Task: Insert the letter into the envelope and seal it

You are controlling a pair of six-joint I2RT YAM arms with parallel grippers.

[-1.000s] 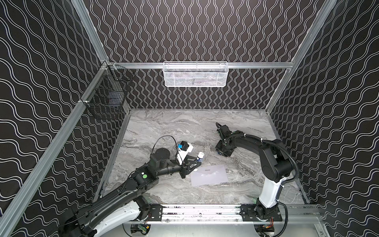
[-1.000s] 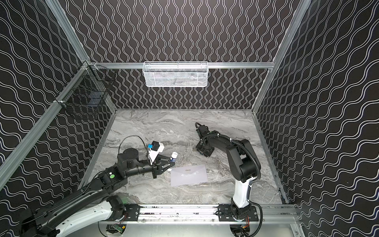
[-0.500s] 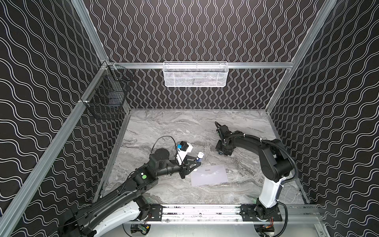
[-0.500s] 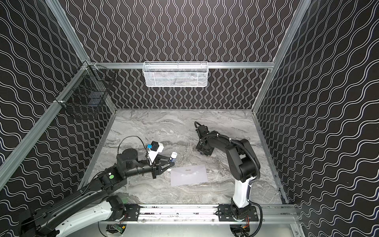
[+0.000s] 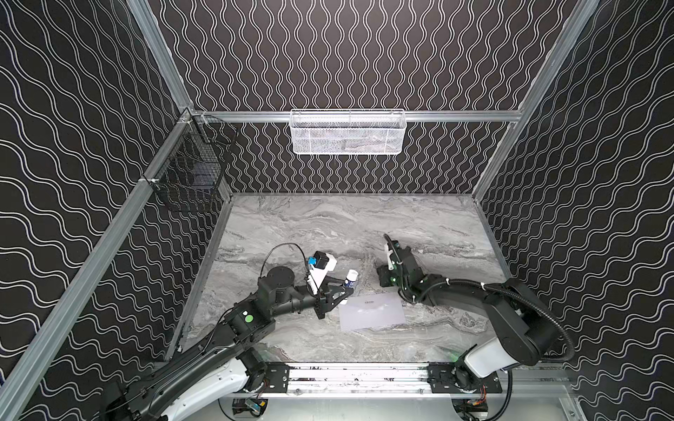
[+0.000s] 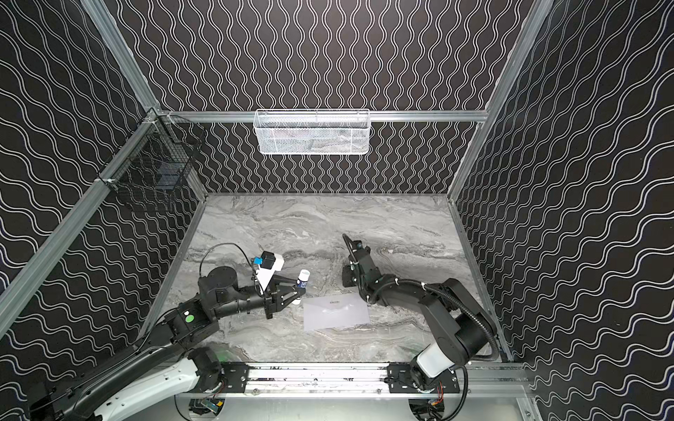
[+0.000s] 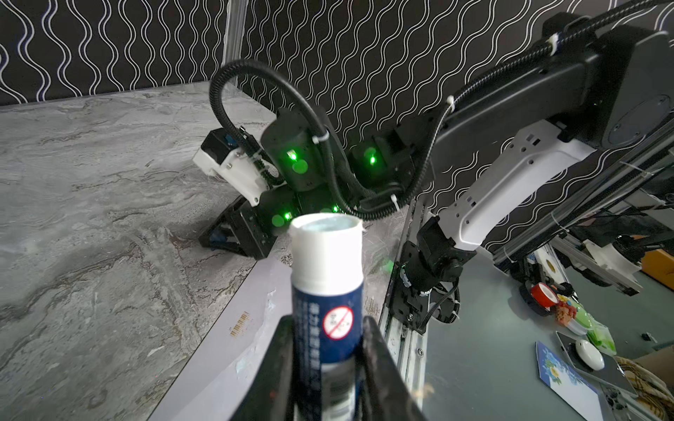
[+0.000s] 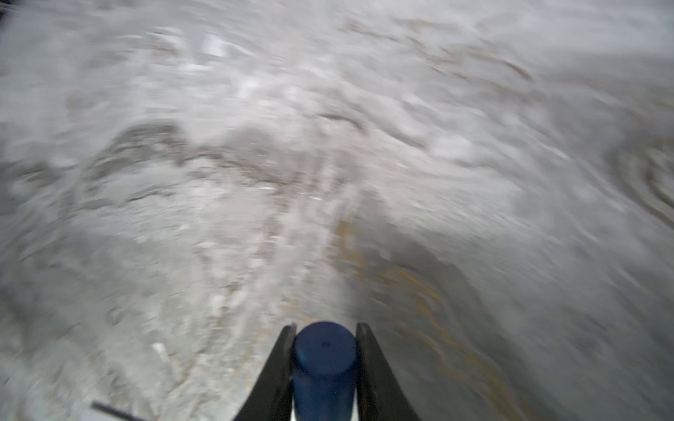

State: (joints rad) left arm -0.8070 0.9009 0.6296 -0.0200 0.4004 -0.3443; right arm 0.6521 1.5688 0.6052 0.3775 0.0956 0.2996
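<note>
The right gripper (image 8: 324,328) has just drawn its jaws in, and in its wrist view they now clamp a blue cap (image 8: 324,364) from both sides. The arm has clearly shifted in the top views over the last second, and the smeared marble in that wrist view suggests it is still moving. The left gripper (image 7: 324,328) is narrowly closed on the glue stick (image 7: 326,291), whose white, uncapped end points up. With the stick open and the cap in the other arm, the work looks to be in the sealing stage, and bringing cap and stick together seems the likely next move. The envelope (image 5: 372,311) lies flat on the table (image 5: 328,226) near its front edge, between the two arms, with pale streaks on it in the left wrist view that may be glue. The stick (image 5: 352,277) sits just off its far left corner, apparently clear of the paper, and the right gripper (image 5: 383,279) is just beyond its far right corner. The letter is nowhere visible and is presumably already inside.
</note>
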